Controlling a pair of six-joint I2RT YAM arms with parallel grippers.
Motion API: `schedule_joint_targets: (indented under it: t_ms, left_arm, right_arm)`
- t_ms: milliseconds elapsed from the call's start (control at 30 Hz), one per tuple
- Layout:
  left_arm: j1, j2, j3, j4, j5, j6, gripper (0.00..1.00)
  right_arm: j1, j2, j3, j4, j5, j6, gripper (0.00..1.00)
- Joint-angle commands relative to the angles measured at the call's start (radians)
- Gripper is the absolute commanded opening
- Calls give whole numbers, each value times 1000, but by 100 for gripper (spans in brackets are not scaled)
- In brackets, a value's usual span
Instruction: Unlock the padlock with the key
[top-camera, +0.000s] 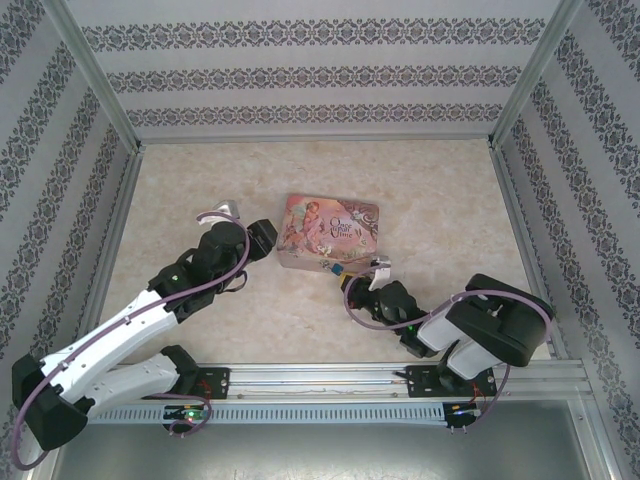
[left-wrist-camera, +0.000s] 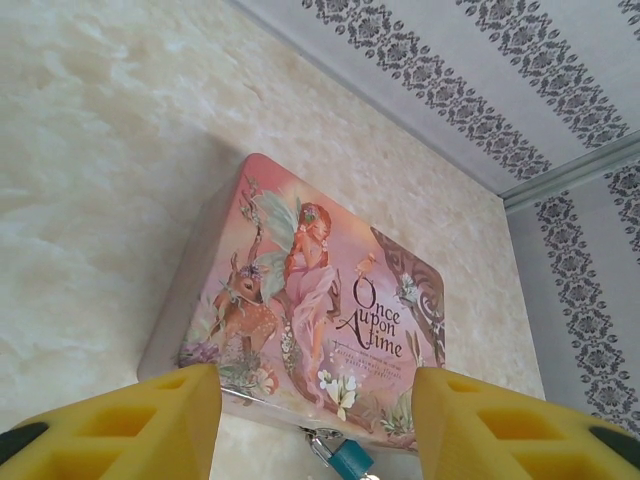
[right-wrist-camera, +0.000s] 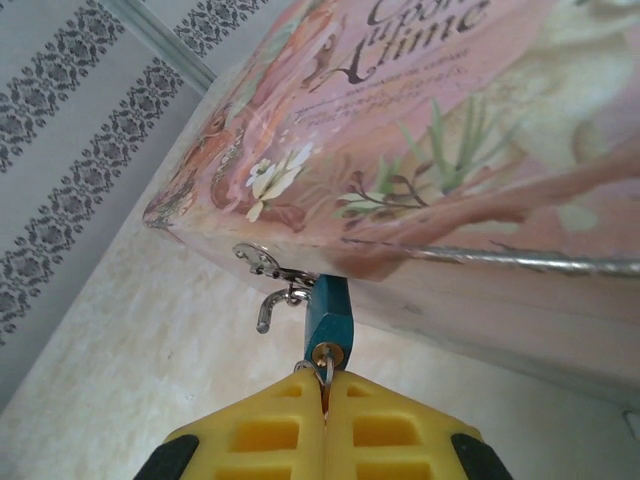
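Observation:
The teal padlock (right-wrist-camera: 328, 315) hangs from the hasp on the front wall of the pink tin (right-wrist-camera: 420, 120). Its metal shackle (right-wrist-camera: 268, 305) is hooked through the hasp ring, with one end standing free of the body. My right gripper (right-wrist-camera: 325, 395) is shut on the key (right-wrist-camera: 325, 368), whose tip sits in the keyhole. From above, the padlock (top-camera: 337, 268) lies just ahead of the right gripper (top-camera: 372, 276). My left gripper (top-camera: 262, 238) stands open at the tin's left end. Its yellow fingers (left-wrist-camera: 150, 425) are wide apart, and the padlock (left-wrist-camera: 352, 458) shows low between them.
The pink tin (top-camera: 330, 232) lies mid-table on the marble-patterned surface. Patterned walls with metal frame posts (top-camera: 100, 80) close in the back and both sides. A metal rail (top-camera: 330, 375) carrying the arm bases runs along the near edge.

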Motion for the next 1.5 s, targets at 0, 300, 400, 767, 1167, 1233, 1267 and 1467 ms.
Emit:
schedule_joint_targets:
  t_ms: [0,300,400,767,1167,1233,1267,1467]
  left_arm:
    - [2,-26,7,-48,-45,30,53]
    - [2,-43,-6,-70,-56,-1,53]
    - [2,-42,-13,-70,-59,-10,53]
    - [2,-20,5,-70,-70,-1,53]
    - [15,50,49,-41,-34,111,67]
    - [24,59,55,-33,-15,147,72]
    - [29,63,59,-32,-10,162,74]
    - [136,94,54,13,131,211,89]
  right_arm:
    - [-13,53,27,34,-47,111,0]
    - [-8,162,77,68,-40,144,0]
    - [-8,180,84,68,-45,154,0]
    - [-18,204,61,101,-43,163,16]
    - [-18,-33,-25,-56,49,113,31]
    - [-18,-130,-20,-166,62,86,34]
    - [-18,-179,-18,-226,69,72,36]
    - [-34,-581,22,-702,114,-18,69]
